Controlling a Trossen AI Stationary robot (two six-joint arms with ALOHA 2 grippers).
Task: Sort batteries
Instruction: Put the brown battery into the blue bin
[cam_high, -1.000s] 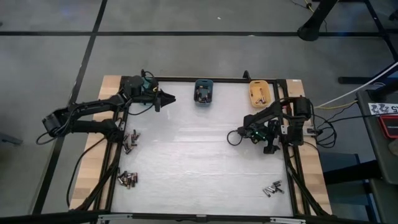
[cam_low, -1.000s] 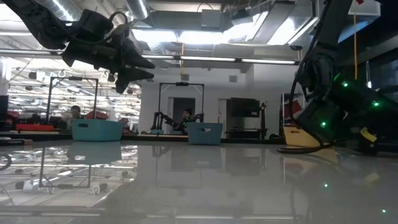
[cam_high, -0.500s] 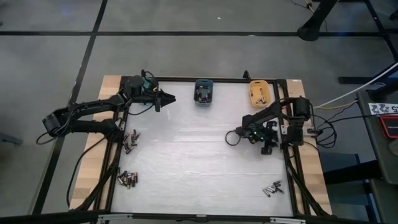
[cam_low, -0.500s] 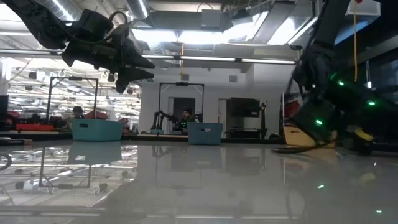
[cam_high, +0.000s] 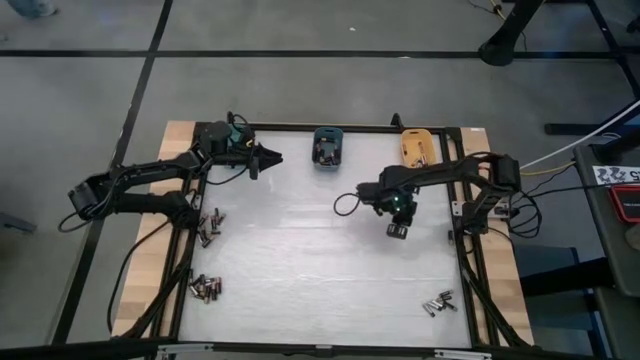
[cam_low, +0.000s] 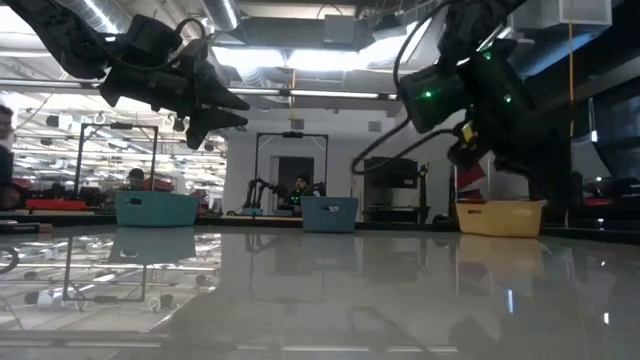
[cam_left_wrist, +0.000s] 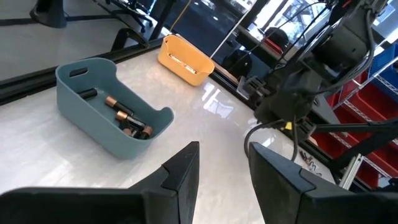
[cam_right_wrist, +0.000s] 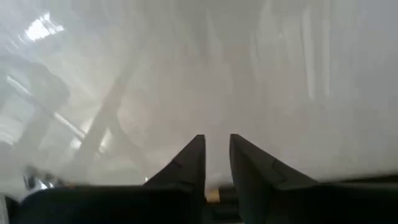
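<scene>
Right gripper (cam_high: 396, 231) swings out from its own side toward mid-table, fingers narrowing to a slim gap, nothing visibly between them, bare table (cam_high: 300, 260) beneath. So it's empty, likely heading for another battery. Left gripper (cam_high: 273, 157) hangs unmoved, fingers parted, empty, blue bin (cam_left_wrist: 106, 118) just ahead. Batteries (cam_high: 205, 288), small dark coppery-banded cells, lie well apart from both.

2 black arms (cam_high: 150, 180), green LEDs, black cables, dark jaws.

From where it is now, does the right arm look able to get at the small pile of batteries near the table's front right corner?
Probably yes: the right tool hangs over bare white table, and nothing lies between it and that pile of dark cylindrical batteries.
</scene>
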